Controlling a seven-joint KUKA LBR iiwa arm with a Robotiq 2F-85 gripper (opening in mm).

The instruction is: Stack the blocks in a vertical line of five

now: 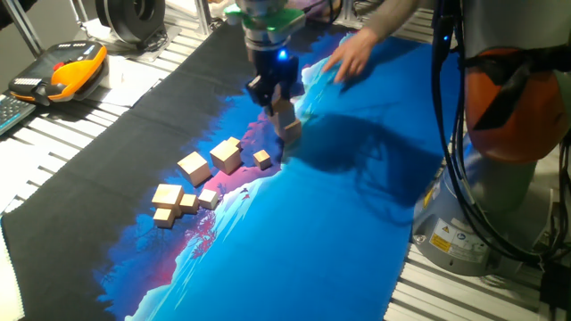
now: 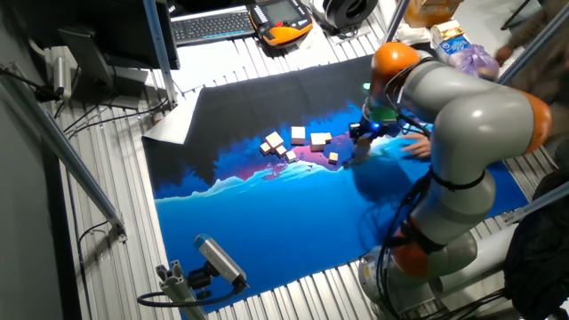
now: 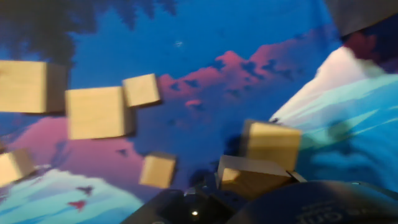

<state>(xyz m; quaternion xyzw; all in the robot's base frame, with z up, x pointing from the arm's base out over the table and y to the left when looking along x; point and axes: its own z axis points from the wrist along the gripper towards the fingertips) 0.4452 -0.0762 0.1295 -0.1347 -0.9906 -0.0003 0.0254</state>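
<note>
My gripper [image 1: 280,107] is shut on a light-tan wooden block [image 1: 285,113] and holds it right above another block [image 1: 292,134] that stands on the blue mat. In the hand view the held block [image 3: 250,177] sits at the bottom, partly over the lower block [image 3: 272,144]. Several more loose blocks lie to the left: two larger ones [image 1: 226,153] [image 1: 193,165], a small one [image 1: 261,159], and a cluster [image 1: 178,200]. The other fixed view shows the gripper [image 2: 359,142] just right of these blocks [image 2: 298,135].
A person's hand [image 1: 351,57] rests on the mat just right of and behind the gripper, and shows too in the other fixed view [image 2: 414,147]. A teach pendant [image 1: 67,69] lies off the mat at far left. The arm's base [image 1: 500,107] stands at the right.
</note>
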